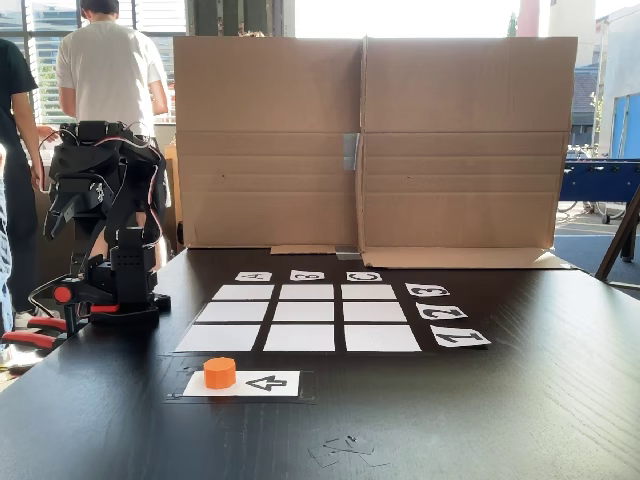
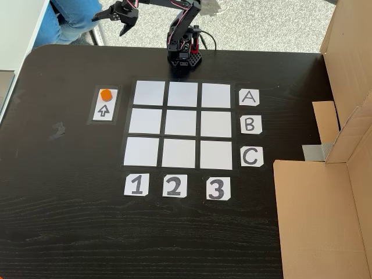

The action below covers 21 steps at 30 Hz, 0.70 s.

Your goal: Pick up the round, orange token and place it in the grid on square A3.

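Waiting on the arrow card [image 2: 103,105] beside the grid [image 2: 182,124], untouched token [image 2: 105,94]; hand [image 2: 120,19] spread, raised off the desk [image 2: 70,221]; pick-up and A3 [image 2: 216,95] placement both ahead.

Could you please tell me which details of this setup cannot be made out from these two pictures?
- The gripper: in a fixed view its fingers merge with the dark arm; from above it looks spread.
- The token: whether it bears any marking is too small to tell in both fixed views.
- Behind the cardboard box: hidden by its walls.
- The people by the arm: cut off by the frame edge.
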{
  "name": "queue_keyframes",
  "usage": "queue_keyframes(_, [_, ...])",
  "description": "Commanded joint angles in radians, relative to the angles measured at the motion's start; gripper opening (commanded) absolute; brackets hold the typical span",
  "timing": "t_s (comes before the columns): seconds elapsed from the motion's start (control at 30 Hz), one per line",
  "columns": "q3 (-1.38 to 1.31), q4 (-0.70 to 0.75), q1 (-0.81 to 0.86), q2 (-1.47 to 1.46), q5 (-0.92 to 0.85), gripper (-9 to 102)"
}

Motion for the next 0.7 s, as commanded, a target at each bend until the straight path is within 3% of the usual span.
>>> queue_keyframes(0.0, [-0.144,0.077,-0.015,-0.107,-0.015,69])
queue_keyframes(0.67, [-0.373,0.087,-0.178,-0.431,-0.163,75])
